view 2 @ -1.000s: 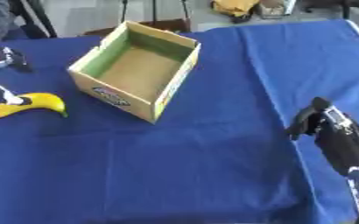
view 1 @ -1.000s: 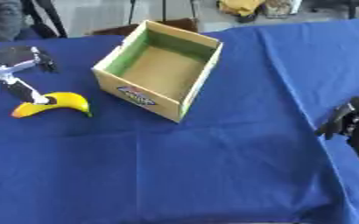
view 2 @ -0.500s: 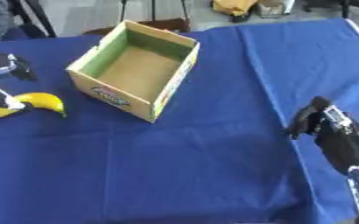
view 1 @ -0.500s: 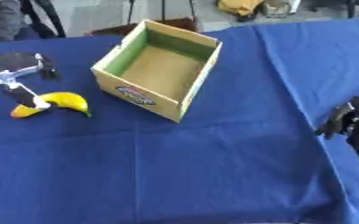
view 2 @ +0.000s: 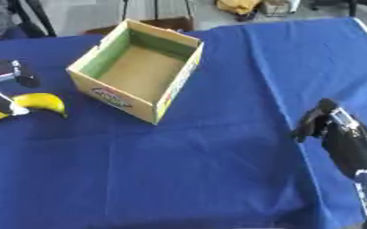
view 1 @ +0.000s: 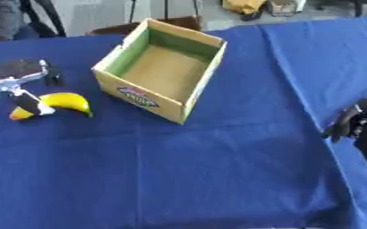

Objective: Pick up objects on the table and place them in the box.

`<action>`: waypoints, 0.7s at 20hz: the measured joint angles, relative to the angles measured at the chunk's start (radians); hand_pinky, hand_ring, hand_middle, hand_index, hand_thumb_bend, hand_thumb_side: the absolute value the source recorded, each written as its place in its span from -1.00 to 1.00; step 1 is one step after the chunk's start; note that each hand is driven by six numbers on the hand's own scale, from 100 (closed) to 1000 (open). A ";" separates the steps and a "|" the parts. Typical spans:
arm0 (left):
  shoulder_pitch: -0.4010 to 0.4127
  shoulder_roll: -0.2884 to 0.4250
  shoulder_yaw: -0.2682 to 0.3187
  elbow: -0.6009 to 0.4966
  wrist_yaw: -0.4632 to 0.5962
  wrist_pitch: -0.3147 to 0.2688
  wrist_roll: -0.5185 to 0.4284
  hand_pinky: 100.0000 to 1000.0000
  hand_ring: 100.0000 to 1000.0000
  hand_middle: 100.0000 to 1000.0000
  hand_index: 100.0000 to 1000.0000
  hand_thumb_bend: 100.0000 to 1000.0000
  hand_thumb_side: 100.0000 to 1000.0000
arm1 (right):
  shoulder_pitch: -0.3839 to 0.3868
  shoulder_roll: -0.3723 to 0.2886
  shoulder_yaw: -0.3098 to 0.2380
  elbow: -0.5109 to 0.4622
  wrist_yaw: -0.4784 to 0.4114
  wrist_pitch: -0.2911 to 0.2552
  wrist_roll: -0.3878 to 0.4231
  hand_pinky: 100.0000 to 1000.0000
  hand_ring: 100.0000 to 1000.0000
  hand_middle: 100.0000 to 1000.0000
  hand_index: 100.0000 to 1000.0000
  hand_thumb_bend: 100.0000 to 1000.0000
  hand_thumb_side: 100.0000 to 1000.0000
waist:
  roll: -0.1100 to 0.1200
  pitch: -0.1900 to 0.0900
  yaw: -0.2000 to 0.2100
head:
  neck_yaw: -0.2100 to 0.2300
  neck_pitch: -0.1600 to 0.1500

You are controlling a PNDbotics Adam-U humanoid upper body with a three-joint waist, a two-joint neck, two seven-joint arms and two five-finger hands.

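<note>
Lying beside the box (view 1: 159,71), a curved yellow banana (view 1: 61,103).

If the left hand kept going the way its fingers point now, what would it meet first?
The left hand reaches down and rightward, and a finger already overlaps the banana, so the banana comes first, though whether they touch is unclear. The cardboard box lies further on.
</note>
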 measured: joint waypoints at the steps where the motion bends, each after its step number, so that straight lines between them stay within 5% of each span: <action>1: 0.000 0.000 0.000 0.001 0.000 0.000 0.000 0.14 0.05 -0.02 0.31 -0.16 -0.66 | -0.001 0.000 0.000 0.000 0.000 0.000 0.000 -0.08 -0.39 -0.52 -0.08 -1.00 0.62 | 0.000 0.000 0.000 | 0.000 0.000; 7: 0.001 -0.007 0.000 0.006 0.001 0.003 -0.005 0.07 -0.02 -0.08 0.28 -0.30 -0.69 | -0.002 0.000 0.000 0.000 0.001 0.000 0.000 -0.08 -0.39 -0.52 -0.08 -1.00 0.62 | 0.000 0.001 -0.002 | 0.000 0.000; 14: 0.002 -0.008 0.000 0.011 0.022 0.008 -0.010 -0.36 -0.41 -0.45 -0.04 -0.67 -0.78 | -0.002 0.000 0.000 0.000 0.001 0.000 0.000 -0.08 -0.39 -0.52 -0.08 -1.00 0.62 | 0.000 0.001 -0.002 | -0.003 -0.008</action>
